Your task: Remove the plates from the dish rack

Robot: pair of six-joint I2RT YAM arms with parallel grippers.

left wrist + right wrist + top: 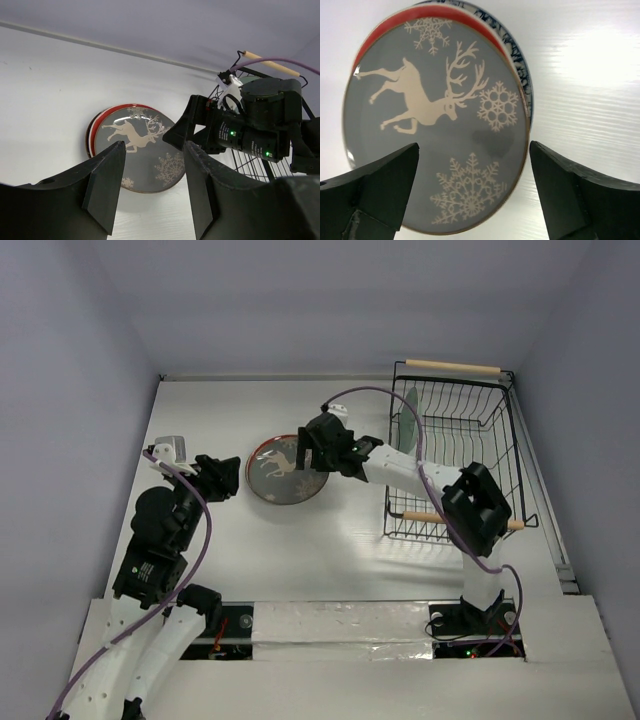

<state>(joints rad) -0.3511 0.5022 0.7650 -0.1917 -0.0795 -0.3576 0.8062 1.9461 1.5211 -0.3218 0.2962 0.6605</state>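
A stack of plates (283,470) lies flat on the table left of the dish rack (508,445). The top plate (435,130) is dark grey-teal with a white reindeer and snowflakes. Under it show a red rim (385,30) and a blue floral rim (517,57). One pale mint plate (407,428) stands upright at the rack's left end. My right gripper (473,165) is open and empty just above the stack's right side, as the top view also shows (303,453). My left gripper (154,165) is open and empty, left of the stack (228,477).
The rack is a black wire basket with wooden handles at the far side (452,366) and near side (420,516). My right arm reaches across its left front corner. The table's back wall edge (270,377) runs behind the stack.
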